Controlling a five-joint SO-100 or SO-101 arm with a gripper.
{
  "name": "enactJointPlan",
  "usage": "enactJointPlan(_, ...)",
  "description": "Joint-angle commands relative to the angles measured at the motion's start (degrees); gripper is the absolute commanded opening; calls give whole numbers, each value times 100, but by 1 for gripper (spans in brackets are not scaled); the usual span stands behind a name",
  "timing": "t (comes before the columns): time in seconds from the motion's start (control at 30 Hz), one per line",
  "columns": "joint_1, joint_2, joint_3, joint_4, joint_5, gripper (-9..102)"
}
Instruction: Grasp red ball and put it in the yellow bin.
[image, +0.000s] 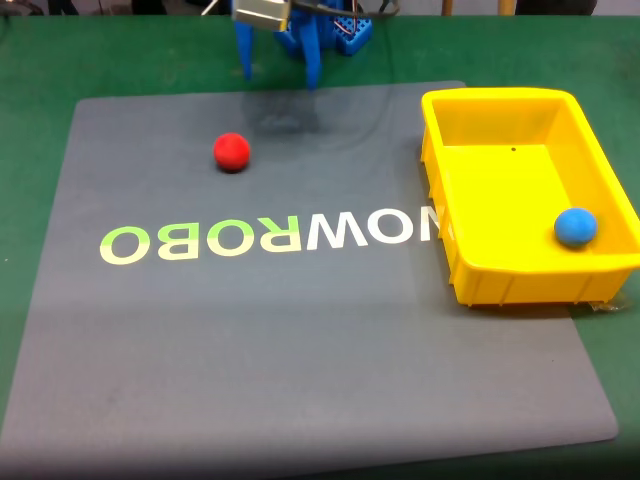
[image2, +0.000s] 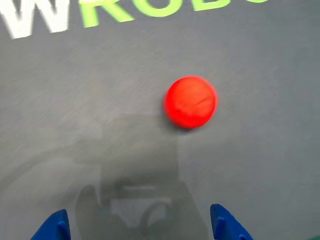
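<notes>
The red ball (image: 232, 152) lies on the grey mat, left of centre in the fixed view; in the wrist view the red ball (image2: 191, 101) sits ahead of the fingers, slightly right of centre. The yellow bin (image: 441, 130) stands at the mat's right side with a blue ball (image: 575, 227) in its near right corner. My blue gripper (image: 282, 72) hangs above the mat's far edge, behind the red ball and apart from it. Its two fingertips (image2: 55, 226) stand wide apart in the wrist view, open, nothing between them.
The grey mat (image: 300, 340) bears the letters "ROBO" and "NOW" (image: 270, 238) across its middle. Green table surface (image: 30, 70) surrounds the mat. The arm's blue base (image: 340, 30) stands at the far edge.
</notes>
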Motion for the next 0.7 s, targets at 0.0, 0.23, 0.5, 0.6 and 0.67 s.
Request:
enactJointPlan(0.0, 281, -800, -624, -554, -62, 32)
enactJointPlan(0.23, 536, -2232, -1266, -1011, -62, 32)
enactJointPlan(0.5, 668, -3472, -1775, -1608, -70, 32)
enactJointPlan(0.6, 703, -3911, -2013, -1784, -79, 32)
enactJointPlan(0.67, 712, -4175, -2188, -1854, -79, 32)
